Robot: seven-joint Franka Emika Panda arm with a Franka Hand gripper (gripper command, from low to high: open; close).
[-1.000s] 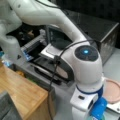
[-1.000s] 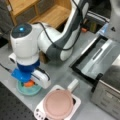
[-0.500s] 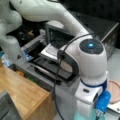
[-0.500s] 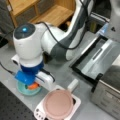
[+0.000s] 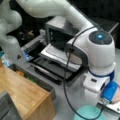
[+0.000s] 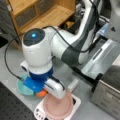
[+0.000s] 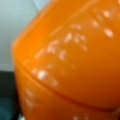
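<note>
1. The gripper (image 6: 46, 88) is down low over the grey table (image 6: 10, 67), near a front view's bottom left. Its fingers are hidden under the arm's white wrist, so how far apart they stand cannot be told.
2. An orange toy vegetable fills the wrist view almost edge to edge, which suggests it sits right under the wrist, gripped between the fingers. In a front view only a sliver of it (image 6: 41, 93) peeks out below the blue wrist part.
3. The toy vegetable is held in the air just beside a teal bowl (image 6: 23, 88) on its left and a pink pan (image 6: 58, 106) on its right. The pan rests on a white hot plate, probably for cooking.
4. In a front view the teal bowl (image 5: 87, 113) shows at the bottom, below the wrist.
5. A silver toaster oven (image 5: 58, 35) with its door dropped open stands farther back; a wooden shelf (image 6: 37, 15) stands at the table's far edge.
6. The setting looks like a lab bench, with a dark mat (image 6: 12, 110) at the near edge.
</note>
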